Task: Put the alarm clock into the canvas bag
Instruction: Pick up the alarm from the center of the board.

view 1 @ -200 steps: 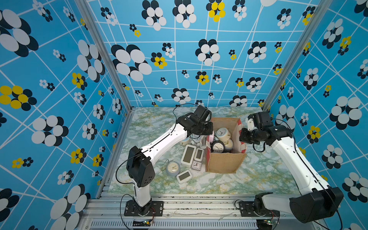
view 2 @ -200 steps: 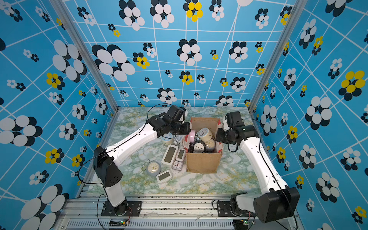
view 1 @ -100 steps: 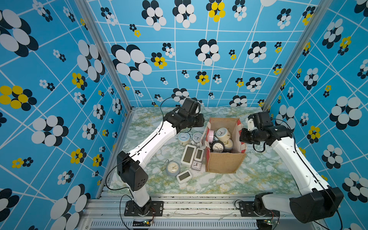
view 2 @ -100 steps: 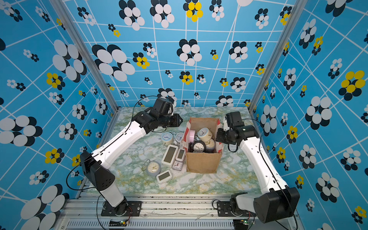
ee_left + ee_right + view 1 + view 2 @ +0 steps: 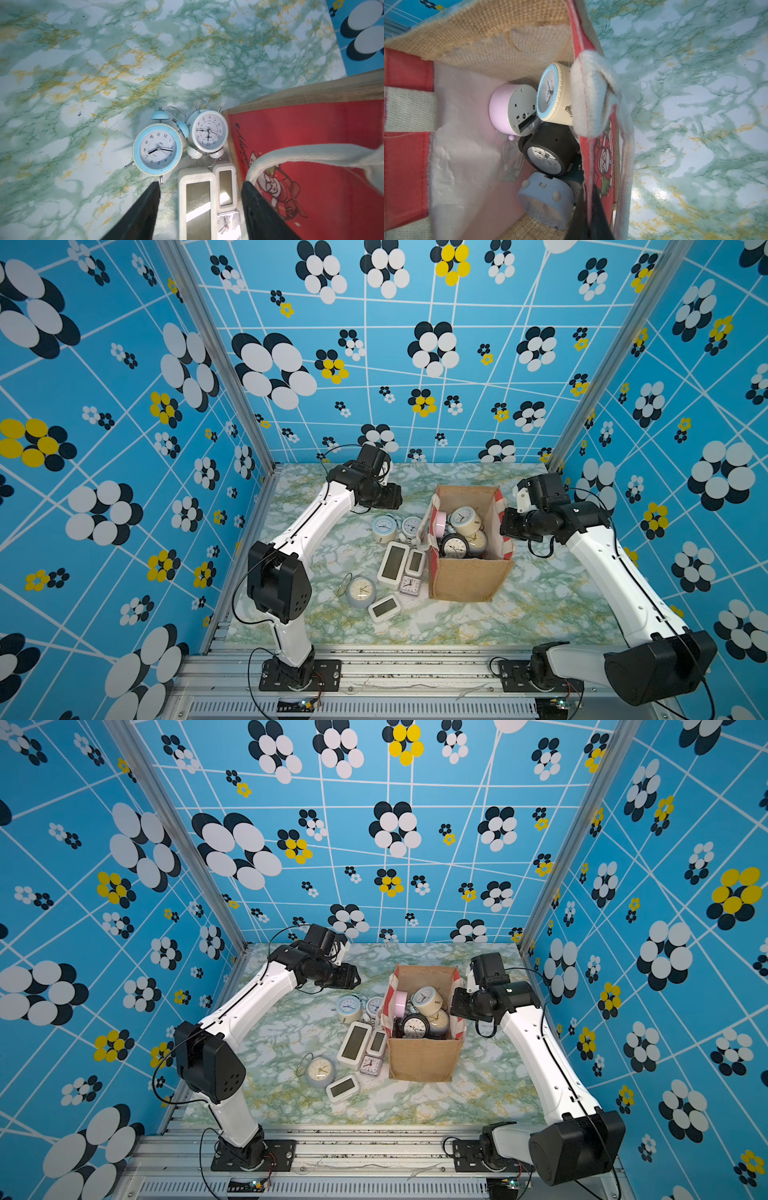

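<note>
The canvas bag stands upright, several clocks inside; right gripper pinches its red side wall; left gripper, spread and empty, hangs near a blue-rimmed alarm clock; seven lie outside, unbagged.

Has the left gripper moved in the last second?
Yes. In a top view the left gripper has drawn back leftward from the rim of the canvas bag; a gap now shows between them.

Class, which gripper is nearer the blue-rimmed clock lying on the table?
Left. The left gripper hovers open just short of the blue-rimmed clock; the right gripper is beyond the bag, pinching its far wall.
</note>
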